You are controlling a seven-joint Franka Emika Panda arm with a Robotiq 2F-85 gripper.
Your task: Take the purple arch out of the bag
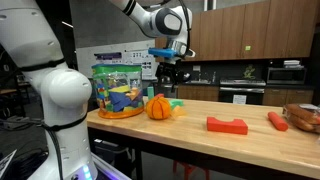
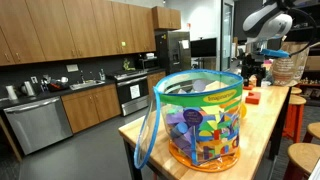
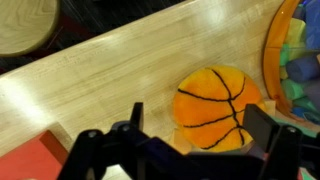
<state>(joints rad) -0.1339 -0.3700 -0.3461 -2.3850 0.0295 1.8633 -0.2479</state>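
**Open gripper above the basketball, arch in the bag**

In the wrist view the gripper is spread wide and holds nothing. Its dark fingers frame the orange basketball on the wooden table below. In an exterior view the gripper hangs just above the basketball, and the bag stands upright just beside it.

The bag has clear walls, a green rim and an orange base. Yellow print runs along the rim, too small to read. A purple piece shows through the wall among blue and yellow toys. It is probably the purple arch, though its shape is unclear.

A flat red block lies further along the table, well apart from the bag. Printed sheets on the far wall are illegible.
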